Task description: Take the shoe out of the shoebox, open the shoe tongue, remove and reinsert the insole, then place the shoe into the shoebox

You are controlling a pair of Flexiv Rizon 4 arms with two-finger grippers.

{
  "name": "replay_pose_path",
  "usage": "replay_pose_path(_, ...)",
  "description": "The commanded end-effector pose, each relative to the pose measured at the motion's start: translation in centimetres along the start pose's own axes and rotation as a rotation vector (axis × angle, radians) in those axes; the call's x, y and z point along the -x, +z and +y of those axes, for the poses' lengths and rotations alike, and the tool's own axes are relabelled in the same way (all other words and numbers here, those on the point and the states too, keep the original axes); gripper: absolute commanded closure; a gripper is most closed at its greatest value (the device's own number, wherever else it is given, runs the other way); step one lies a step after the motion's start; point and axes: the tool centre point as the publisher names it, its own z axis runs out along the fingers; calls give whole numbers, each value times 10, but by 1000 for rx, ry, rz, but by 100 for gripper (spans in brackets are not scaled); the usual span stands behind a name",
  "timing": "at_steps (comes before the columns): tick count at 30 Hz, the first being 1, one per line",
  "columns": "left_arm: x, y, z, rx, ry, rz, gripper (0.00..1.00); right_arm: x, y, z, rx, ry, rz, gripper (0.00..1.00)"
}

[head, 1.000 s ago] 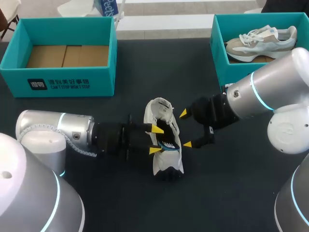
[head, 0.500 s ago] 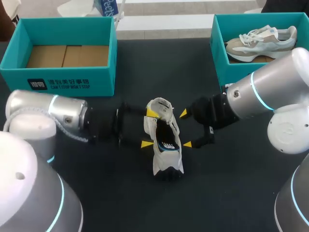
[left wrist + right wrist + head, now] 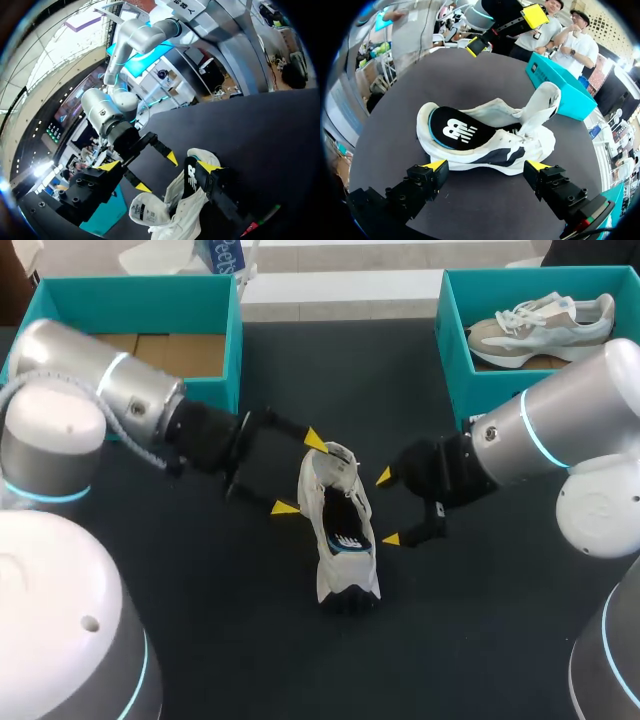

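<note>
White shoe [image 3: 340,530] lies mid-frame on the black counter [image 3: 250,640]. Left jaws and right jaws gape empty beside it. Looks light and floppy; pinch the firmer heel edge.

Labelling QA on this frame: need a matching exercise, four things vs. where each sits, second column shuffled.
Things
1. white shoe
2. beige shoe
3. left gripper
4. right gripper

Places and states
A. inside the right shoebox
B. open, on the white shoe's side toward the left shoebox
C. on the table, between the two grippers
D. open, on the white shoe's side toward the right shoebox

Pairs: 1-C, 2-A, 3-B, 4-D
</note>
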Motion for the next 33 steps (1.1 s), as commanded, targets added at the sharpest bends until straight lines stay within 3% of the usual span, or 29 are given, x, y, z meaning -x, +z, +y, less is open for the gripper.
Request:
replay_pose_path(1, 7, -5, -3, 35, -26, 242, 0, 1, -22, -5, -42, 13, 9, 0)
replay_pose_path(11, 7, -5, -3, 35, -26, 242, 0, 14, -88, -22, -144, 40, 46, 0)
replay_pose_path(23, 7, -5, -3, 35, -26, 242, 0, 35, -176, -20, -206, 49, 101, 0)
replay_pose_path(29, 7, -5, -3, 35, -26, 242, 0, 35, -199, -15, -193, 37, 139, 0)
replay_pose_path(33, 7, -5, -3, 35, -26, 242, 0, 33, -202, -13, -219, 42, 173, 0)
